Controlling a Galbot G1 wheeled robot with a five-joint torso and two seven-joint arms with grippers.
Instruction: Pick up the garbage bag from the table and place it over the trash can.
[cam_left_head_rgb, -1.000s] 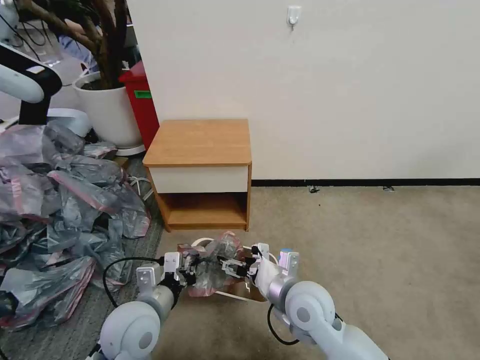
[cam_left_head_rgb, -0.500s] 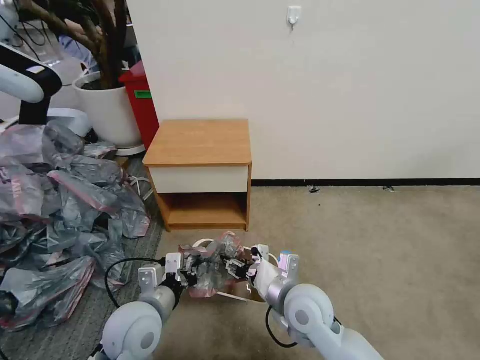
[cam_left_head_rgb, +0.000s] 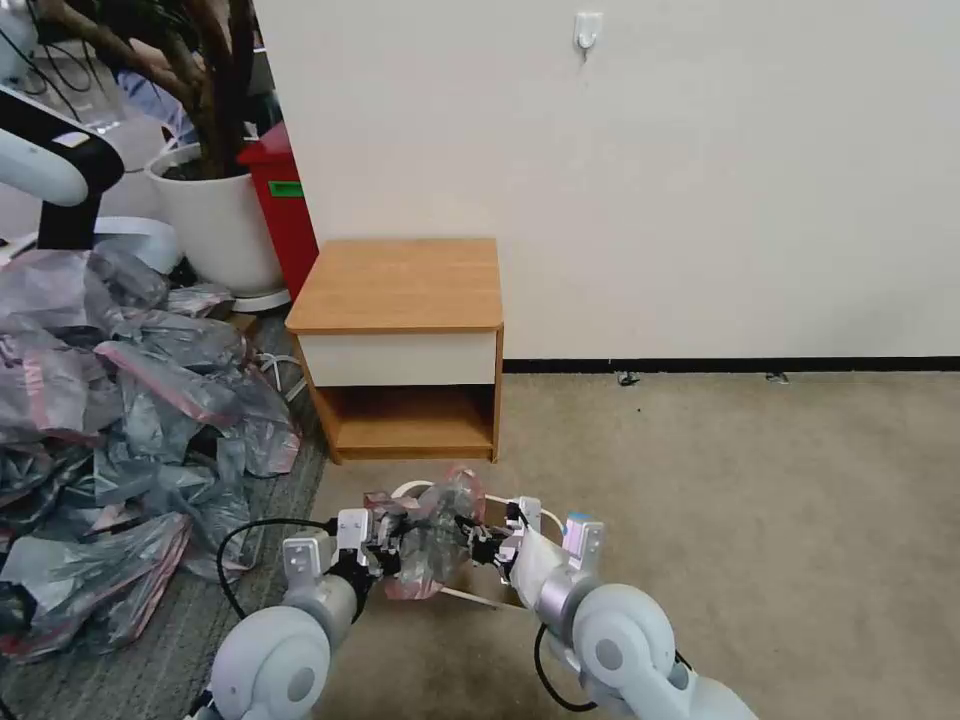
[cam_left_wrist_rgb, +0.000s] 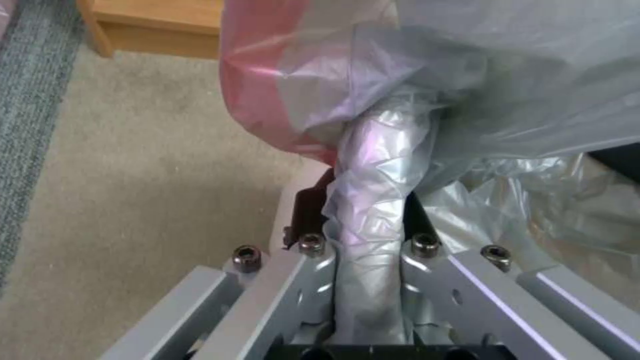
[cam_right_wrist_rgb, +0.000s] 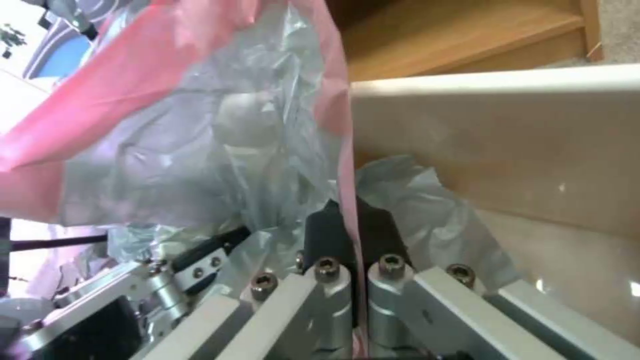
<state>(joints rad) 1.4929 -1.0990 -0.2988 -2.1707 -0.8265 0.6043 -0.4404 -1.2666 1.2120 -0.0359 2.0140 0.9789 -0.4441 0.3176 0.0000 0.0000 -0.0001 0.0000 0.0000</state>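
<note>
Mostly hidden trash can (cam_left_head_rgb: 500, 600), garbage bag (cam_left_head_rgb: 432, 540) covering

One table (cam_left_head_rgb: 400, 285), two end effectors (cam_left_head_rgb: 385, 548)

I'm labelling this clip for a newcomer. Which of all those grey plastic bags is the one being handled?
Start at the wooden nightstand against the wall; on the carpet just in front of it stands a cream trash can. The garbage bag is stretched over it between the left tool and right tool, apart from the heap of bags.

Left gripper (cam_left_head_rgb: 392, 545) and right gripper (cam_left_head_rgb: 478, 545) facing, fingers clamped.
</note>
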